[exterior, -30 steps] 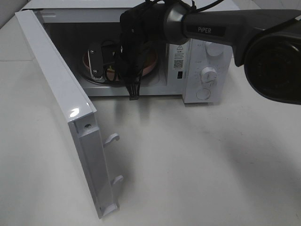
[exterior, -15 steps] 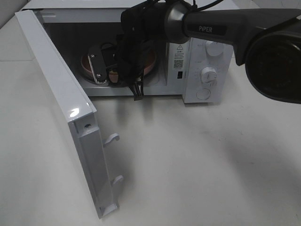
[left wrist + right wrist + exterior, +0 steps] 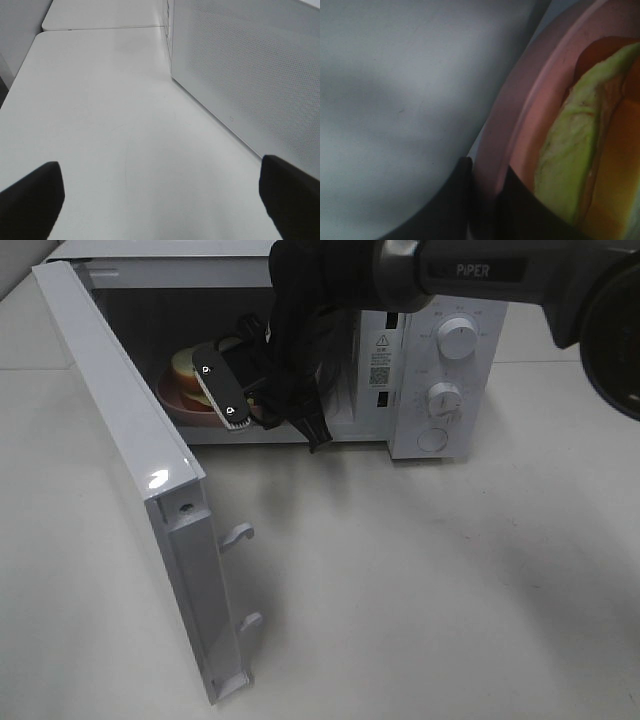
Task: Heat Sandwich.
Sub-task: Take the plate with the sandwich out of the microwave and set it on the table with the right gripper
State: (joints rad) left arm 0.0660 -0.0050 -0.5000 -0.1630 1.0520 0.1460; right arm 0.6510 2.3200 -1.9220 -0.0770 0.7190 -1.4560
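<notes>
The sandwich [image 3: 187,362], white bread with a green layer [image 3: 570,165], lies on a round pink plate [image 3: 176,396] inside the open microwave [image 3: 440,370], toward the left of the cavity. My right gripper [image 3: 222,390] reaches in through the opening and is shut on the plate's rim [image 3: 492,150]. The right wrist view shows one dark finger on each side of that rim. My left gripper [image 3: 160,200] is open over bare white table beside the microwave door's mesh panel [image 3: 250,75], holding nothing.
The microwave door [image 3: 130,470] stands wide open at the left, its latch hooks [image 3: 240,533] pointing out over the table. The control knobs [image 3: 445,397] are on the right of the front. The white table [image 3: 420,580] stretches in front.
The right arm has swung and its gripper has turned. The plate with the sandwich has shifted from the cavity's middle toward its left side. The left gripper stays open.
</notes>
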